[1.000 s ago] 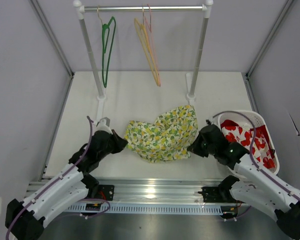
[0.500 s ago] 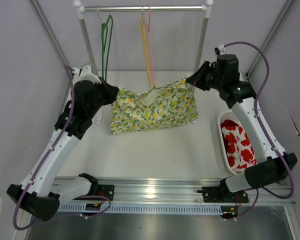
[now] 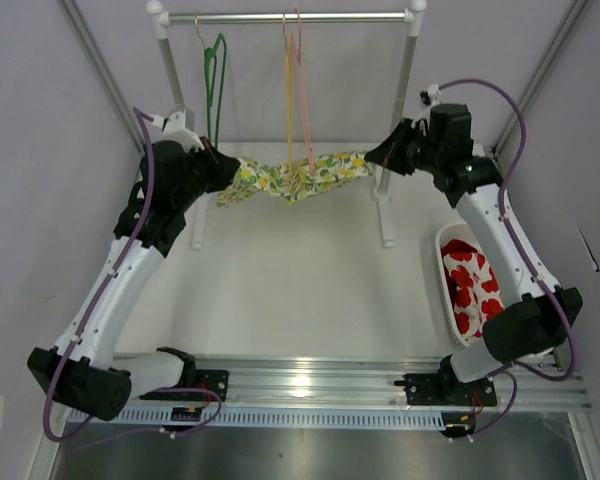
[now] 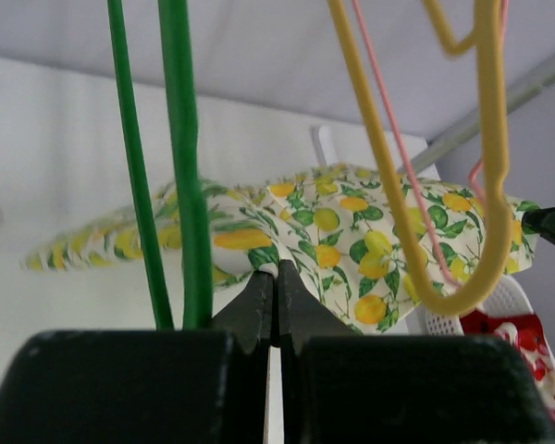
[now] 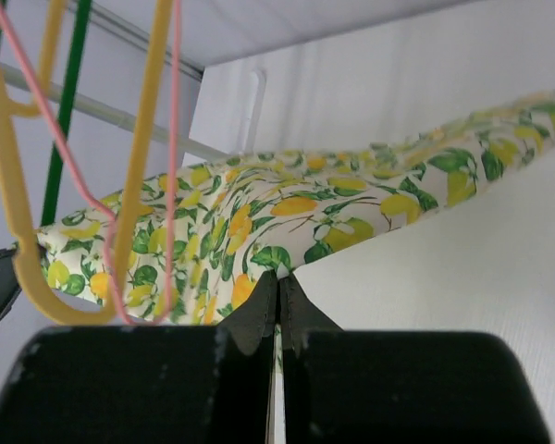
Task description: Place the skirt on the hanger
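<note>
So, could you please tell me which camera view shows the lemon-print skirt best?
The top external view: the whole skirt hangs stretched between the left gripper and right gripper. Both wrist views show it close up, crossed by the yellow hanger.

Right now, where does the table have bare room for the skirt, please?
Bare: the tabletop between the rack feet, the basket and the arm bases. Crowded: under the rail, where the left gripper and right gripper hold the skirt near the hangers.
</note>
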